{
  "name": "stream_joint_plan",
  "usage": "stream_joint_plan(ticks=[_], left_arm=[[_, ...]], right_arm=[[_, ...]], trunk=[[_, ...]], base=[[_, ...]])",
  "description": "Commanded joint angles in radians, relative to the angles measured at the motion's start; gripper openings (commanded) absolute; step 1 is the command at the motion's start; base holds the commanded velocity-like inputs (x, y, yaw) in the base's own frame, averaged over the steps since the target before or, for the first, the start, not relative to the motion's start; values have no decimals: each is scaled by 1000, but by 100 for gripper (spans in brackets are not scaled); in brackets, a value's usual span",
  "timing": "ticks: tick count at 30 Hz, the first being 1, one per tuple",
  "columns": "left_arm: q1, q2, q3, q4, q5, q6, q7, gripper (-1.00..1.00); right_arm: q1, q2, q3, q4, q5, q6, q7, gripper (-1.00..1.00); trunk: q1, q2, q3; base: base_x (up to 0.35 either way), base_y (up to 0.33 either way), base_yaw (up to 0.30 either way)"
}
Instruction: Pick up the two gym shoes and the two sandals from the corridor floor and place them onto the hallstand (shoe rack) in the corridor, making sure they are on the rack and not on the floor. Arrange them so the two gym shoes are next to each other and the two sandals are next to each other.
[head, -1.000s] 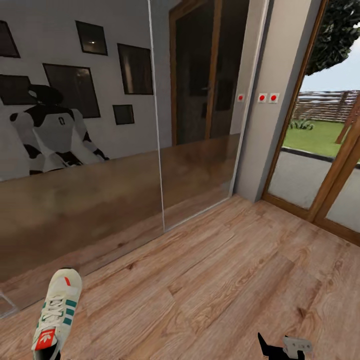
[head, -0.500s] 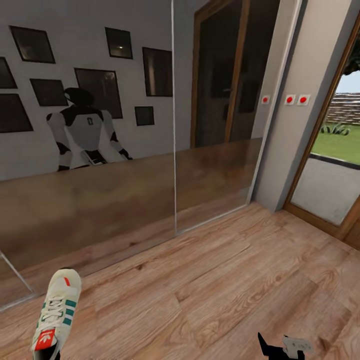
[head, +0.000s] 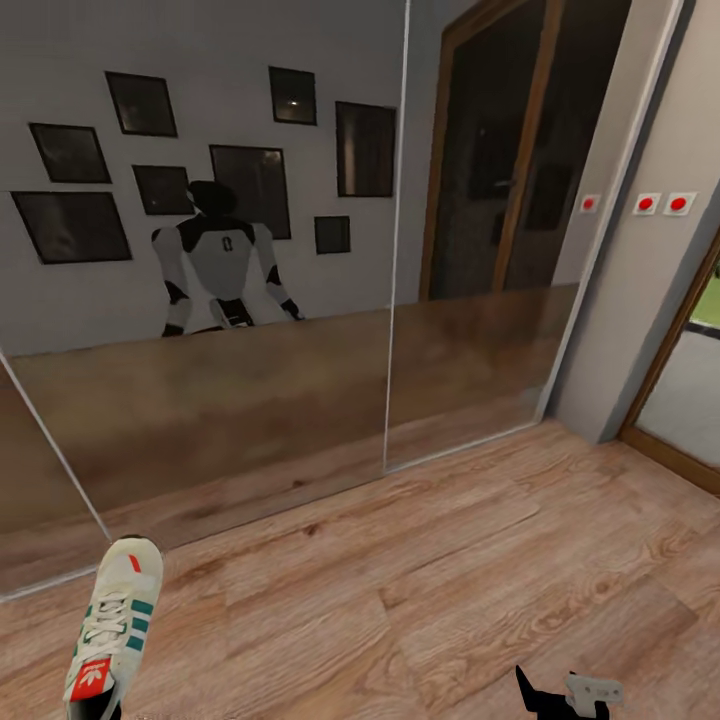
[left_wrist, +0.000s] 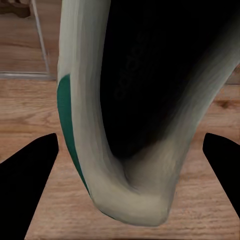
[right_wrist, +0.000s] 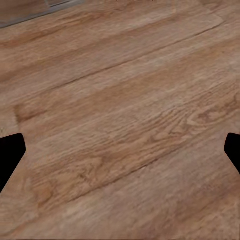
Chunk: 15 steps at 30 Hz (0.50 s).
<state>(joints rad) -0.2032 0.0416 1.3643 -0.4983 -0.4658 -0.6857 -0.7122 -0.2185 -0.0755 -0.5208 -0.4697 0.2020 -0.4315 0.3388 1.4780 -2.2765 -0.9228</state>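
A white gym shoe (head: 110, 630) with green stripes and a red-orange tongue sits at the lower left of the head frame, toe pointing up the frame, above the corridor floor (head: 420, 590); in the left wrist view the shoe's heel and dark opening (left_wrist: 145, 100) lie between the left tool (left_wrist: 131, 165)'s two dark fingers, which stand wide on either side of it, and whether they press it cannot be told; the right tool (right_wrist: 120, 150) is spread wide over bare planks, its tip at the lower right of the head frame (head: 565, 692); mirrored wardrobe doors (head: 250, 300) across the upper frame reflect the white-and-black robot (head: 222, 262) and dark picture frames (head: 70, 225); red wall switches (head: 662, 204) at upper right.
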Motion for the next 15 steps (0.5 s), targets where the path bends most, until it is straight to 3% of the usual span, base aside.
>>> stream_joint_plan(ticks=[1, 15], left_arm=[[-2, 0, 9, 0, -4, -2, -9, -100], [-2, 0, 9, -1, -4, -2, -9, -100]], right_arm=[[-1, 1, -8, 0, 10, -4, 6, 100], [-1, -1, -8, -1, 10, -3, 8, 100]], trunk=[[0, 0, 0], [0, 0, 9]], base=[[0, 0, 260], [0, 0, 260]])
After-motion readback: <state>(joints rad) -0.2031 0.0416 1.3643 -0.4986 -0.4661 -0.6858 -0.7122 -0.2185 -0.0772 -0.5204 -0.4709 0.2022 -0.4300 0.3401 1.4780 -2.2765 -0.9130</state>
